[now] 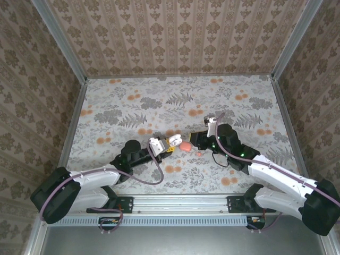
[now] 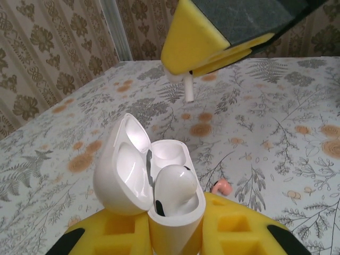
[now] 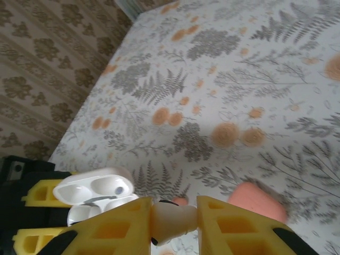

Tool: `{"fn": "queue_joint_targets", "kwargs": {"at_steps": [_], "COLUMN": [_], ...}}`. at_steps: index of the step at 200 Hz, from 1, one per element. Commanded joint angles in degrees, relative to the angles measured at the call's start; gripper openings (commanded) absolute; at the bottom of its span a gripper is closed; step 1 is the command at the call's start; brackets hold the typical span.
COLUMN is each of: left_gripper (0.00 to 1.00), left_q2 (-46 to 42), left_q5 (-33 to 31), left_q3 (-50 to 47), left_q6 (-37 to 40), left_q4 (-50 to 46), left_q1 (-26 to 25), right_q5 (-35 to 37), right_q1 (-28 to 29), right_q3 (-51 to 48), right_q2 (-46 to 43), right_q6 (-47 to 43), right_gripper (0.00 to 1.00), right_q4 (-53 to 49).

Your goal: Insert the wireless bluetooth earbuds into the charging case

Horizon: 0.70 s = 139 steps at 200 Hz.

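A cloth printed with grey ferns and orange blossoms covers the table [image 1: 159, 101], and damask wallpaper [image 1: 175, 32] lines the walls around it. Toward the near side of the table we see the two arms meeting tip to tip. The left gripper [image 1: 161, 144] is clamped on the white charging case [image 2: 159, 175], its yellow fingers [image 2: 234, 228] pressing the lower body from both sides, while the lid stands swung open to the left. In the left wrist view we find a seated earbud [image 2: 172, 186], white, resting in the nearer socket of that case, and the socket behind it shows its white hollow. The right gripper [image 3: 172, 218] is closed on a second earbud [image 3: 169, 223], also white, pinched between its yellow pads. From the left wrist view this earbud's stem hangs down beneath the right gripper's fingertips, above and beyond the open case and apart from it. From above, a pink case [image 1: 186, 145] lies on the cloth between the two grippers, and its lid is shut. A pinkish-red earbud [image 1: 198, 154] lies loose on the cloth just beside it, on the side nearer the arm bases.
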Motion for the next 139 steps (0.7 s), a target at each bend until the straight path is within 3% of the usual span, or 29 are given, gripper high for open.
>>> {"fn": "queue_joint_targets", "kwargs": {"at_steps": [1, 139], "left_gripper": [0.05, 0.05], "left_q2": [0.5, 0.5], "left_q5": [1.3, 0.9], "left_q3": [1.9, 2.5], "left_q6": [-1.6, -2.4], "left_q4": [2.4, 3.0], "left_q1": [-0.7, -1.2], "right_q5": [-1.4, 1.9], "right_q1": [1.8, 5.0], "right_q3": [-1.1, -1.4], "right_q2": [0.1, 3.4], "right_q6": [-1.5, -2.3], "right_gripper": [0.26, 0.26], "right_q4": [6.5, 8.7]}}
